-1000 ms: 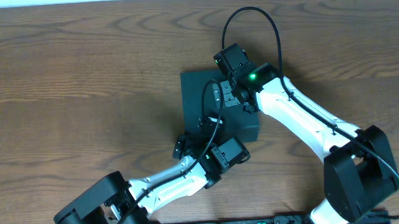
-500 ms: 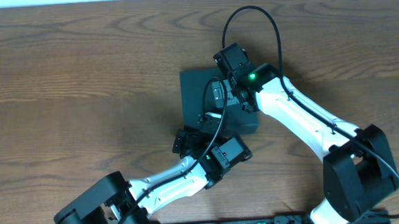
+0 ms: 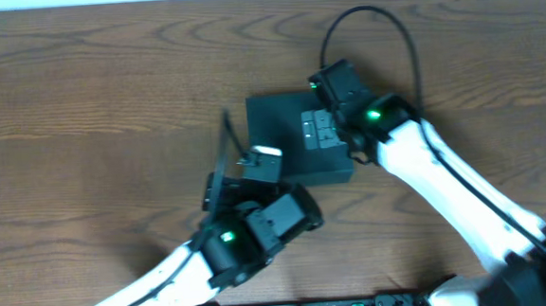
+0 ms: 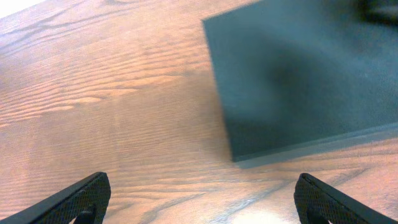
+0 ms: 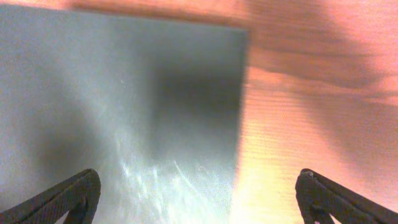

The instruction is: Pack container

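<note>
Withdrawing from the container, the left claw had left the near-left corner it stood over half a second earlier. It now hung above bare surface just beside that corner, fingers spread, nothing between them. The right claw had shifted toward the container's right edge and hovered over the lid, likewise spread and empty. The container itself had not moved: it lay at mid-surface, lid flat and shut.

Judgement: with both claws released and no loose items in view, packing was at or near completion.

The container's left and far edges stood exposed. The right arm crowded its right side, and the left arm occupied the near side. Wide open surface lay to the left and beyond.
</note>
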Available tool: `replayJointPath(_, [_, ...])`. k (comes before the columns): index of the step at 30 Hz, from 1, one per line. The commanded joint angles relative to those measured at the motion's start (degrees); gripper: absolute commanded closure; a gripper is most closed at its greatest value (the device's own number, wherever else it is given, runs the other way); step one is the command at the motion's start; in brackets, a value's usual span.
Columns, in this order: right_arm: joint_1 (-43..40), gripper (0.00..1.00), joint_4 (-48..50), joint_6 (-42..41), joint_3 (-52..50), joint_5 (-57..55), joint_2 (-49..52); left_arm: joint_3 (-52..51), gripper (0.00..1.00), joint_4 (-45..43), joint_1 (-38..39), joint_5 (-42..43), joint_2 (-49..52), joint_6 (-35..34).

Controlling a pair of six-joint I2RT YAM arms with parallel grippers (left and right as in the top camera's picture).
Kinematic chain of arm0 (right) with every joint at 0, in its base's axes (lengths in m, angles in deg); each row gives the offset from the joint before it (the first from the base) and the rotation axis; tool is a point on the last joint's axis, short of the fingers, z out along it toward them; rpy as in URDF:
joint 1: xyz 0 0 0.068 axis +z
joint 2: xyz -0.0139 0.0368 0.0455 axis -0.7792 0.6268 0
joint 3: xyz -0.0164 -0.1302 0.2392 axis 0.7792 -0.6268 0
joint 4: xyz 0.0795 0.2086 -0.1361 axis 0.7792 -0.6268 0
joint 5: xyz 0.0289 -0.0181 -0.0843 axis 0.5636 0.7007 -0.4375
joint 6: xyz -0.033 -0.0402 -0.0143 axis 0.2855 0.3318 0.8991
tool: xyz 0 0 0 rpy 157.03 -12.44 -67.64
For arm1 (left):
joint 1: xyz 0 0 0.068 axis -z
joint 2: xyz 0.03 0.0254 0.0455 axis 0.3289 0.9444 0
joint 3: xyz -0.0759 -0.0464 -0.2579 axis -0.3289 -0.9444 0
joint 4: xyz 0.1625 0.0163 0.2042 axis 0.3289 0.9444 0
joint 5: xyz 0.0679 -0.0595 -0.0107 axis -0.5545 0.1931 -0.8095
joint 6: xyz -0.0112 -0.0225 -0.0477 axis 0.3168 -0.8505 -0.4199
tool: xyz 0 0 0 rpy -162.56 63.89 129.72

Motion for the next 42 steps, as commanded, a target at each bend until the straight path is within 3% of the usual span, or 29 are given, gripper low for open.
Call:
replayJointPath(1, [-2.08,0.01,-3.67,-3.65,-0.02,-1.03,-3.85,0.44,0.05,2.84,-4.33,-0.68,-3.85,-0.57])
replayJointPath(8, [-5.73,0.01,-12.98,-4.02,-0.11,-0.15,-4.76,0.44,0.05,6.01,-20.55,9.49,-4.52,0.44])
replayJointPath(14, [-5.90,0.01,-14.32,-4.00,-1.44,3.69,-4.76,0.44,0.05,5.01,-32.22,18.78,-2.08,4.37])
replayJointPath(17, [-5.88,0.01,-13.29,-4.72,-4.07,3.93,-4.76,0.44,0.05,4.55,-33.79,21.99,-0.59,6.10])
replayJointPath(28, [-5.88,0.01,-1.40,-5.95,-16.96,6.47,-4.76,0.44,0.05,2.21,-33.68,21.90,1.31,6.12])
replayJointPath(42, [-7.52,0.01,2.16,-7.52,-16.48,4.04,-8.50,0.44,0.05,1.81,-34.29,21.88,1.42,7.82])
